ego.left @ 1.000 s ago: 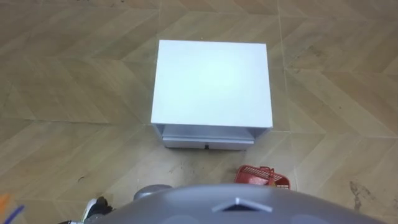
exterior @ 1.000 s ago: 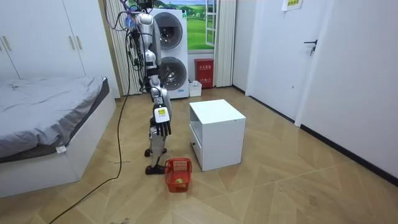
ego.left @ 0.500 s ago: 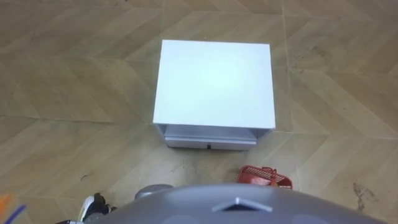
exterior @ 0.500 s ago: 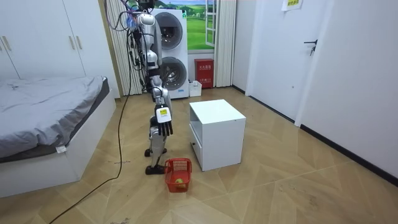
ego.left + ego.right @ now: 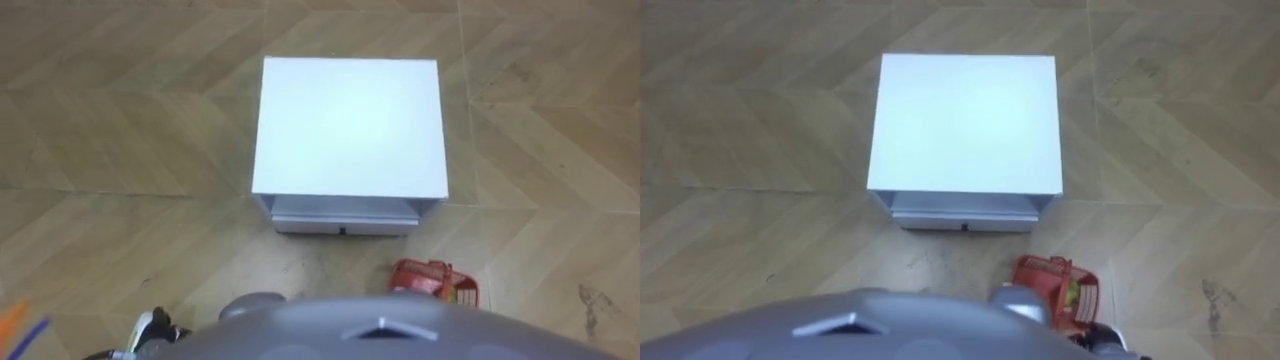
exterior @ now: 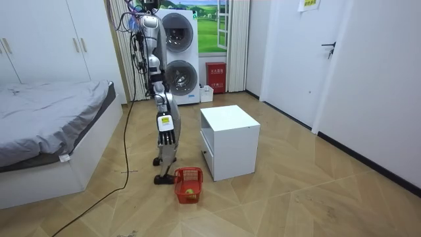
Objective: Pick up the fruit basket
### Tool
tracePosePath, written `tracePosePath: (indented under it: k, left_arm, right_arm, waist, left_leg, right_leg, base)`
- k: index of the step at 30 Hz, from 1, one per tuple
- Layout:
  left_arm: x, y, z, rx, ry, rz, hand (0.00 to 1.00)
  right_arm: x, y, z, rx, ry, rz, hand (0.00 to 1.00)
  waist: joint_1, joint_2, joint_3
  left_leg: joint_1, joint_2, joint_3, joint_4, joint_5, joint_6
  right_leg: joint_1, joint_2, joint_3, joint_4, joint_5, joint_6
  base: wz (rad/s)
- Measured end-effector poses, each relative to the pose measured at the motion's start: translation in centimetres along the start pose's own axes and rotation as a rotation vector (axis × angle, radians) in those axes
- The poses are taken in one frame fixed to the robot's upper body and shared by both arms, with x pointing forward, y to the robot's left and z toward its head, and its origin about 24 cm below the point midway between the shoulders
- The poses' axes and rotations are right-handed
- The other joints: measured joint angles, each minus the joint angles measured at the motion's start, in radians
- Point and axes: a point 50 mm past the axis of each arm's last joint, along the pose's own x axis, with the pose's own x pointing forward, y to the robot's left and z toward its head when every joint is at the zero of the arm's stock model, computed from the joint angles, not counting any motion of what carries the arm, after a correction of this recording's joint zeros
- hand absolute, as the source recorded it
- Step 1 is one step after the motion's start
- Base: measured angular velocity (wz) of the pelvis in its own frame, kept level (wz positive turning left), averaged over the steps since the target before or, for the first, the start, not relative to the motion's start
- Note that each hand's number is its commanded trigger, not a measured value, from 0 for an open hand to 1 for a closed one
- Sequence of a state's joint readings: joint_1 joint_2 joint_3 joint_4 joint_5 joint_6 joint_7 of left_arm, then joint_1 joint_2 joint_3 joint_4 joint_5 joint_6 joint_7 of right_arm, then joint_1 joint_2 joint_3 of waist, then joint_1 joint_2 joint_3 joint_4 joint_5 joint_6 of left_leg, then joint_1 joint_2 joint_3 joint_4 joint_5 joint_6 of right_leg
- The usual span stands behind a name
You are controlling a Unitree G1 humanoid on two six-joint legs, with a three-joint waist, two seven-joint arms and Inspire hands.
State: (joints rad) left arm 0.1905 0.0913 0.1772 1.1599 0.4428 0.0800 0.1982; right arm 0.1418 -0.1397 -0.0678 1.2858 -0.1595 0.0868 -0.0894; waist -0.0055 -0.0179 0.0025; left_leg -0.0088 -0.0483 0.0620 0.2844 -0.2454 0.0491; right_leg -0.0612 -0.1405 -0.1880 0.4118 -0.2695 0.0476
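Swinging right hand (image 6: 166,135) back, basket (image 6: 188,185) unmoved (floor (image 6: 283,197))

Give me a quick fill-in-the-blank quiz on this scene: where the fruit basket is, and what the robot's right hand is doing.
1. The red fruit basket stands on the ___.
2. It lies toward the robot's ___ side, apart from the white cabinet.
3. The robot's right hand hangs at its side, fingers straight, holding ___.

Missing words: floor; right; nothing.
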Motion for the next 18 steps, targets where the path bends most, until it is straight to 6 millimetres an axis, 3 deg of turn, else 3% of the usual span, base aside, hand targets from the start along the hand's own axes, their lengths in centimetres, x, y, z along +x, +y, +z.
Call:
tracePosePath:
  k: [2,5,6,7,8,9,11,13,14,16,18]
  left_arm:
    - [0.2,0.2,0.7,-0.003,-0.015,-0.005,0.0]
    - [0.3,0.4,1.2,-0.024,-0.029,-0.009,0.0]
    - [0.3,0.6,1.2,-0.031,-0.032,-0.004,0.0]
    - [0.4,0.7,1.2,-0.032,-0.035,-0.002,0.0]
    - [0.4,0.9,1.0,-0.031,-0.035,0.003,0.0]
    - [0.4,1.2,0.7,-0.032,-0.032,0.01,0.0]
    - [0.4,1.5,0.3,-0.064,-0.019,0.017,0.0]
    - [0.5,1.9,0.6,-0.096,-0.024,0.026,0.0]
    - [0.6,2.1,1.2,-0.107,-0.034,0.033,0.0]
    - [0.7,2.5,2.3,-0.133,-0.058,0.049,0.0]
    - [0.9,3.6,4.5,-0.166,-0.112,0.087,0.0]
  right_arm:
    - [0.1,-0.6,1.2,0.002,-0.027,-0.023,0.0]
    - [0.1,-1.5,3.5,0.031,-0.096,-0.061,0.0]
    - [0.0,-1.5,4.5,0.051,-0.125,-0.065,0.0]
    - [0.0,-1.6,4.4,0.06,-0.125,-0.066,0.0]
    - [0.0,-1.5,3.7,0.071,-0.11,-0.07,0.0]
    - [0.0,-1.5,3.6,0.076,-0.107,-0.07,0.0]
    - [0.0,-1.7,4.7,0.105,-0.142,-0.076,0.0]
    - [-0.2,-1.9,6.3,0.151,-0.194,-0.083,0.0]
    - [-0.3,-1.9,7.7,0.162,-0.229,-0.082,0.0]
    - [-0.6,-1.8,9.4,0.178,-0.266,-0.07,0.0]
    - [-1.0,-1.8,11.7,0.199,-0.322,-0.06,0.0]
  waist:
    - [0.0,0.001,0.0013]
    - [-0.014,0.023,-0.0032]
    - [-0.018,0.027,0.0094]
    - [-0.02,0.026,0.0126]
    - [-0.017,0.011,0.0134]
    - [-0.009,-0.004,0.0042]
    - [0.014,-0.024,-0.0035]
    - [0.016,-0.035,-0.0066]
    - [0.016,-0.037,-0.0019]
    - [0.017,-0.043,-0.0015]
    - [0.035,-0.06,0.0096]
  left_leg:
    - [-0.063,-0.003,0.021,0.056,-0.012,0.014]
    - [-0.157,0.01,0.051,0.089,-0.004,0.042]
    - [-0.178,0.014,0.072,0.104,-0.001,0.058]
    - [-0.186,0.015,0.085,0.117,-0.005,0.064]
    - [-0.202,0.012,0.116,0.132,-0.009,0.075]
    - [-0.226,-0.004,0.13,0.142,-0.007,0.085]
    - [-0.291,-0.008,0.157,0.179,-0.007,0.093]
    - [-0.385,0.002,0.168,0.23,-0.003,0.103]
    - [-0.442,0.006,0.171,0.256,0.005,0.107]
    - [-0.531,0.009,0.179,0.304,0.014,0.112]
    - [-0.667,0.02,0.191,0.416,0.013,0.113]
  right_leg:
    - [-0.06,-0.01,0.014,0.031,0.005,0.005]
    - [-0.126,-0.007,0.031,0.016,0.065,0.018]
    - [-0.154,-0.024,-0.002,0.118,0.051,0.0]
    - [-0.161,-0.036,-0.026,0.197,0.035,-0.006]
    - [-0.166,-0.067,-0.034,0.349,0.016,-0.003]
    - [-0.165,-0.087,-0.014,0.496,0.02,-0.003]
    - [-0.137,-0.089,0.011,0.614,0.04,0.0]
    - [-0.089,-0.088,0.014,0.633,0.079,0.0]
    - [-0.054,-0.092,0.015,0.615,0.096,0.009]
    - [-0.002,-0.105,0.016,0.534,0.114,0.018]
    - [0.041,-0.105,0.045,0.398,0.11,0.028]
  base:
    - [-0.17]
    - [-0.23]
    - [-0.04]
    - [0.13]
    - [0.14]
    - [0.04]
    - [-0.34]
    - [-0.21]
    - [0.0]
    - [-0.03]
    - [0.0]
